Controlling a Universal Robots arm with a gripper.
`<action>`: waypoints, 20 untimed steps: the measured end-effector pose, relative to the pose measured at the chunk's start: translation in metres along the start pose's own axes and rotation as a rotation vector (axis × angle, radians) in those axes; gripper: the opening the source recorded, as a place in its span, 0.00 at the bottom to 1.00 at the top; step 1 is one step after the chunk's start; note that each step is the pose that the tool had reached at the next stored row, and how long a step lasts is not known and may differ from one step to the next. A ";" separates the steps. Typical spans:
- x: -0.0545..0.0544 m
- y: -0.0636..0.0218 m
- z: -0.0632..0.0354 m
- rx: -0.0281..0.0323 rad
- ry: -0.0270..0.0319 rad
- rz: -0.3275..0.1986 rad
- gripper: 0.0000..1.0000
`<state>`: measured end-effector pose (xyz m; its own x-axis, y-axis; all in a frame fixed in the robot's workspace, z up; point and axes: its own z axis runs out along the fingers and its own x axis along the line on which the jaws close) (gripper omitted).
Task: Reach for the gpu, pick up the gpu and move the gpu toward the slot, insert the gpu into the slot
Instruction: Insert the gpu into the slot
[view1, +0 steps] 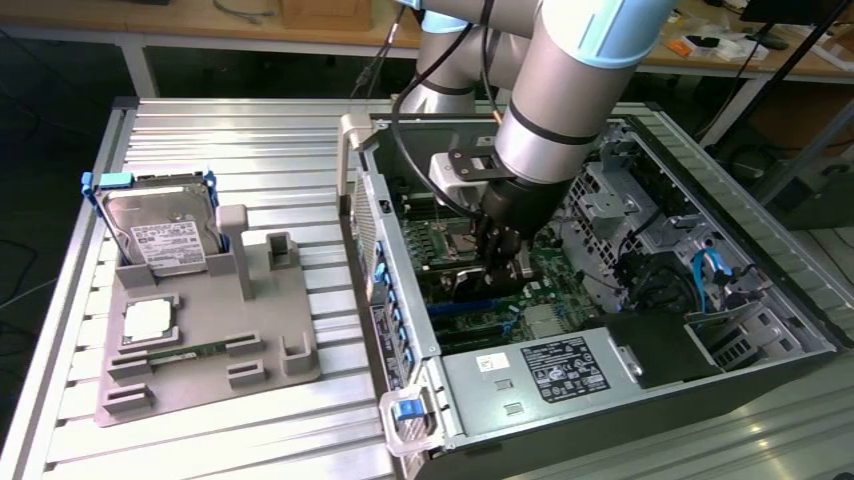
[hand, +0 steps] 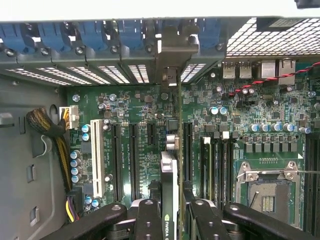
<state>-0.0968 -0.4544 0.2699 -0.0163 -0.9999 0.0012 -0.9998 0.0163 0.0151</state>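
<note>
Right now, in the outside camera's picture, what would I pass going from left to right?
Hard drive → grey post → computer case's side wall → pincer gripping the gpu → blue cable.

Slatted aluminium table (view1: 227, 130) carries two things: grey moulded fixture tray (view1: 200, 385) at exterior view's left, open metal computer case (view1: 400, 345) at exterior view's right; silver boxy hard drive (view1: 167, 235) upright in tray's far end; square silver processor chip (view1: 147, 320) flat in front of it; slim green memory stick (view1: 187, 352) nearer still; inside case, black gripper (view1: 505, 265) above green motherboard (hand: 125, 107); flat black gpu card (hand: 170, 172) on edge between fingers (hand: 147, 220); long blue slot (view1: 470, 308) on board near gripper's tip; grey power supply box (view1: 561, 365) at case's near end.
</note>
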 end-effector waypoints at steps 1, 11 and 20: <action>0.000 0.0000 0.0000 0.0001 0.0000 0.000 0.27; 0.000 0.0010 0.0000 0.0000 0.0000 0.001 0.27; 0.000 0.0010 0.0021 0.0000 0.0002 0.001 0.27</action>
<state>-0.0978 -0.4544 0.2678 -0.0170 -0.9999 0.0013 -0.9997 0.0170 0.0151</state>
